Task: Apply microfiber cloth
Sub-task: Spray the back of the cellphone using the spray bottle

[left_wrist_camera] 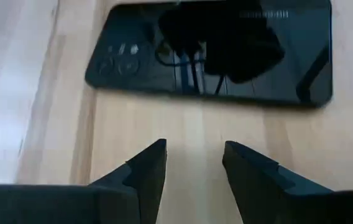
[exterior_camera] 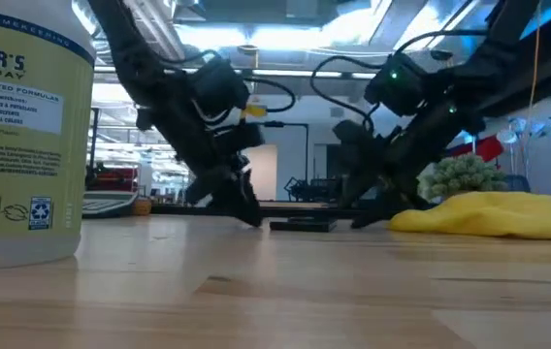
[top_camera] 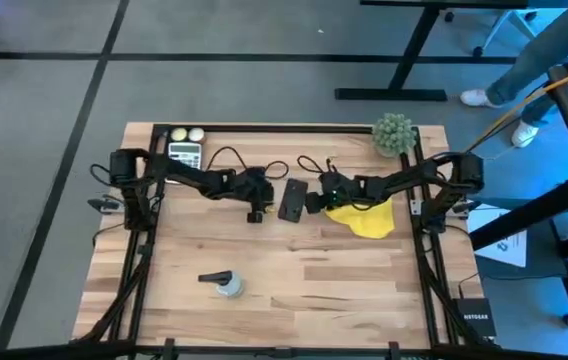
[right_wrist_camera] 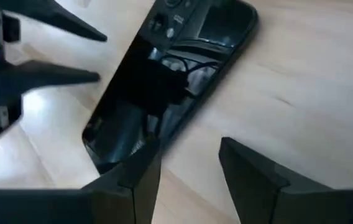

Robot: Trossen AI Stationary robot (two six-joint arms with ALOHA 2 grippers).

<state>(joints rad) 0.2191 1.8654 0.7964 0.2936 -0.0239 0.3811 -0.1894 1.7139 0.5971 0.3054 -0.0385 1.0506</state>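
1. While the black smartphone (top_camera: pixel 292 199) lies flat at the middle of the wooden surface (top_camera: pixel 294 270), both arms reach in low from opposite sides, which I judge brackets it for wiping.
2. Left tool (left_wrist_camera: pixel 194 163) sits just beside the phone's long edge, its fingers narrowly parted with bare wood between them and nothing held; it looks placed to steady the phone.
3. Right tool (right_wrist_camera: pixel 189 165) hangs over one end of the phone from the other side, likewise parted and empty, with the left tool visible beyond in its wrist view.
4. Bright yellow microfiber cloth (top_camera: pixel 366 217) lies crumpled on the surface just beside the right arm's wrist, near the phone but apart from it, so it has not yet been taken up.
5. Readable writing: the spray bottle (exterior_camera: pixel 18 136) near the low camera shows "TRUSTED FORMULA" and part of "…YER'S … DAY"; a dark box (top_camera: pixel 474 318) at the surface's edge reads "NETGEAR".
6. A calculator (top_camera: pixel 185 153) and a green plant ball (top_camera: pixel 394 133) sit at the far edge, clear of the work.
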